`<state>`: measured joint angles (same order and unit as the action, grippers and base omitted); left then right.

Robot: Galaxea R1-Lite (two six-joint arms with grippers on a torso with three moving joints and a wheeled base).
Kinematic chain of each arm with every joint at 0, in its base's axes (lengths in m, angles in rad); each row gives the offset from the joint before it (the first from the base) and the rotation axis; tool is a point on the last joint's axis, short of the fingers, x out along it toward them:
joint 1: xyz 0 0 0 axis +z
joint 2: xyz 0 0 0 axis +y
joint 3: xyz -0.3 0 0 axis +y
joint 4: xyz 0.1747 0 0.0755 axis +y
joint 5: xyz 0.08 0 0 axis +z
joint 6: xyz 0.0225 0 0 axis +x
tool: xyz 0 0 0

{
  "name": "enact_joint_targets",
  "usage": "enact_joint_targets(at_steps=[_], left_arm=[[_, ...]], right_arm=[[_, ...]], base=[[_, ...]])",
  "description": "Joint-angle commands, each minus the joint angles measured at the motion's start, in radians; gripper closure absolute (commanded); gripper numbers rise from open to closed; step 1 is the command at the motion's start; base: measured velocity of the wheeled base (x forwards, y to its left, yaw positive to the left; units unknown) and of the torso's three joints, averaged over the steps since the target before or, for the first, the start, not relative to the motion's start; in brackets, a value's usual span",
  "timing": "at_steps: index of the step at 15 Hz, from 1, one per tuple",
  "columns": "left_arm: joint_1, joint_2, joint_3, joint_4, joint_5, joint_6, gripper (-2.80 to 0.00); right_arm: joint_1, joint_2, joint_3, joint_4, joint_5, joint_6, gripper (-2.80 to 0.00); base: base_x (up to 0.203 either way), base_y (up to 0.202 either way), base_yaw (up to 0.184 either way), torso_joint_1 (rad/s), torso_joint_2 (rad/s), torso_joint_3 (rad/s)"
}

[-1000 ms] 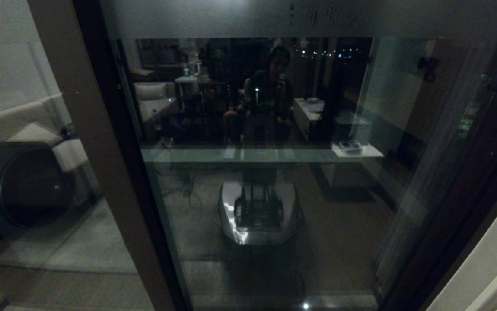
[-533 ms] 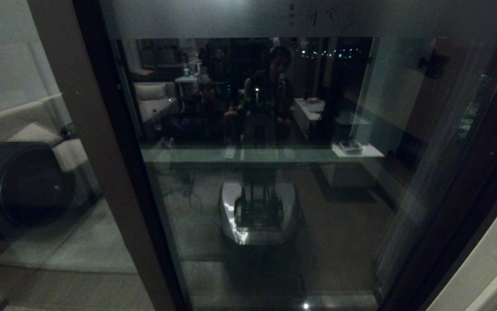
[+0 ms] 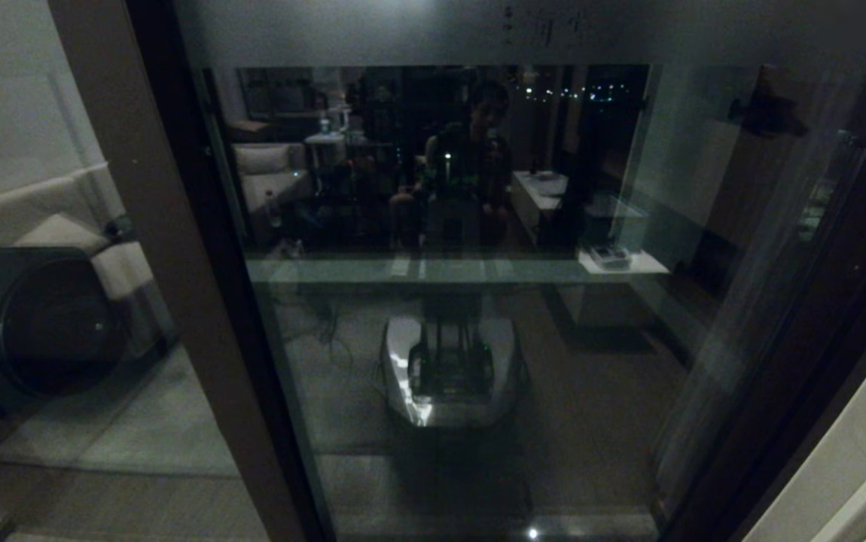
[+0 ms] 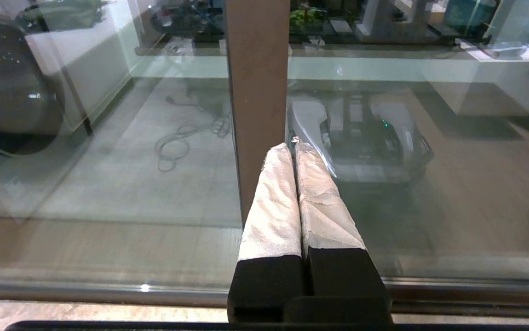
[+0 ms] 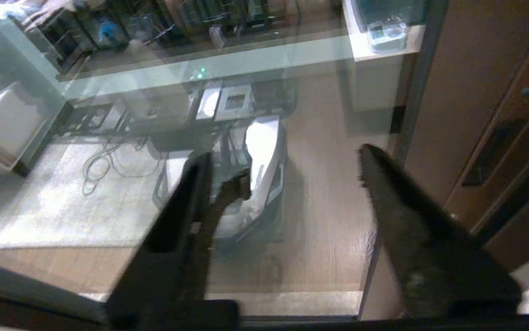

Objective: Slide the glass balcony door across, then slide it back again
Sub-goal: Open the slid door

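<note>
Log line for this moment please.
left claw: shut, at brown stile | right claw: open, facing glass balcony door | nothing gripped

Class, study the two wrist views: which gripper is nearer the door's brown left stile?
Left. The left gripper, shut, points at the brown stile, tips close to it. The right gripper, open, faces the glass nearer the door's other edge.

Left tool [image 4: 294, 146]: two long tapered fingers [image 4: 273, 202] wrapped in wrinkled white cloth tape, rising out of blocky matte-black bases with a black crossbar beneath. Right tool [image 5: 283, 161]: all black, two slim wedge-shaped fingers [image 5: 402, 207] with a dull, slightly grainy surface, narrowing to blunt tips.
</note>
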<state>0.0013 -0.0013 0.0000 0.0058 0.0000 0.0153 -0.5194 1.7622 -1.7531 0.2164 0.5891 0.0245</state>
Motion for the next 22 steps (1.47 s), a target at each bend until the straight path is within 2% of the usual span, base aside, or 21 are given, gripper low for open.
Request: enact_joint_targets(at_steps=[1,5,8,9,13,22], left_arm=[[0.0,0.0,0.002,0.0,0.0,0.0,0.0],[0.0,0.0,0.002,0.0,0.0,0.0,0.0],[0.0,0.0,0.002,0.0,0.0,0.0,0.0],[0.0,0.0,0.002,0.0,0.0,0.0,0.0],[0.0,0.0,0.002,0.0,0.0,0.0,0.0],[0.0,0.0,0.002,0.0,0.0,0.0,0.0]], right_arm=[[-0.012,0.075,-0.059,0.009,0.002,0.001,-2.8],[-0.051,0.094,-0.151,0.136,-0.009,-0.006,-2.8],[-0.056,0.095,-0.146,0.152,-0.139,-0.087,-2.8],[-0.056,0.098,-0.146,0.153,-0.151,-0.093,-2.8],[-0.057,0.132,-0.148,0.153,-0.153,-0.143,-2.8],[-0.053,0.221,-0.201,0.147,-0.149,-0.152,-2.8]], base=[[0.0,0.0,0.0,0.0,0.0,0.0],[0.0,0.0,0.0,0.0,0.0,0.0],[0.0,0.0,0.0,0.0,0.0,0.0],[0.0,0.0,0.0,0.0,0.0,0.0],[0.0,0.0,0.0,0.0,0.0,0.0],[0.0,0.0,0.0,0.0,0.0,0.0]])
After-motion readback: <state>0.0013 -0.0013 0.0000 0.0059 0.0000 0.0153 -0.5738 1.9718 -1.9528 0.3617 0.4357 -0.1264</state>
